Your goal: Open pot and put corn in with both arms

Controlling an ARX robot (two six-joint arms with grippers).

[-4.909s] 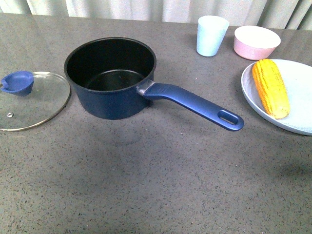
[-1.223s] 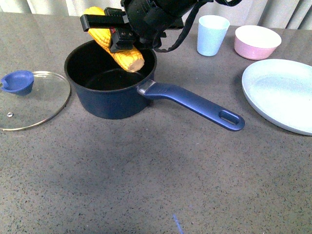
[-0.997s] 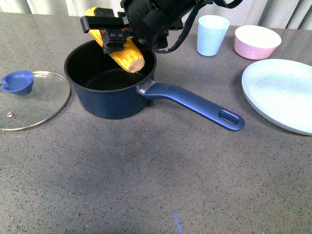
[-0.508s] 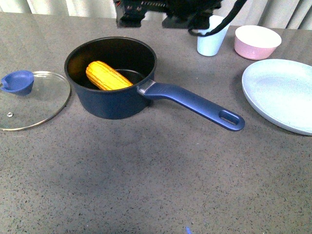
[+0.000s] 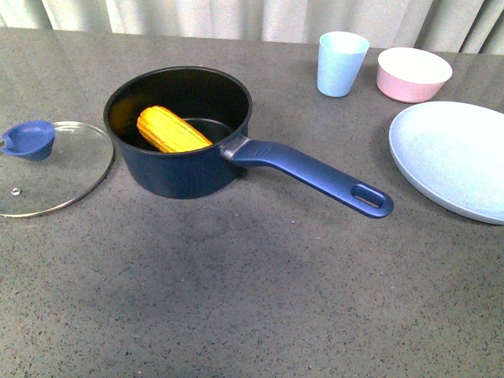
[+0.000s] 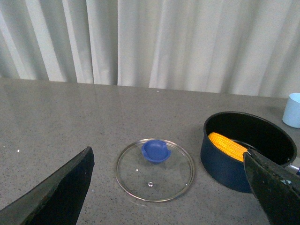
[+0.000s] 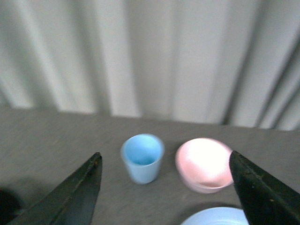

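Note:
The navy-blue pot (image 5: 179, 169) stands open at the table's middle left, its long handle (image 5: 315, 173) pointing right and toward me. The yellow corn (image 5: 170, 131) lies inside it, leaning on the left wall; it also shows in the left wrist view (image 6: 227, 146). The glass lid (image 5: 49, 167) with its blue knob (image 5: 30, 138) lies flat on the table left of the pot. Neither gripper shows in the front view. My left gripper (image 6: 171, 187) is open and empty, high above the lid (image 6: 154, 169). My right gripper (image 7: 166, 187) is open and empty, above the cup and bowl.
A light-blue cup (image 5: 341, 64) and a pink bowl (image 5: 413, 73) stand at the back right. An empty pale-blue plate (image 5: 457, 157) lies at the right edge. Curtains hang behind the table.
The right gripper let the corn drop into the pot, then rose and left the front view. The corn now rests in the pot.

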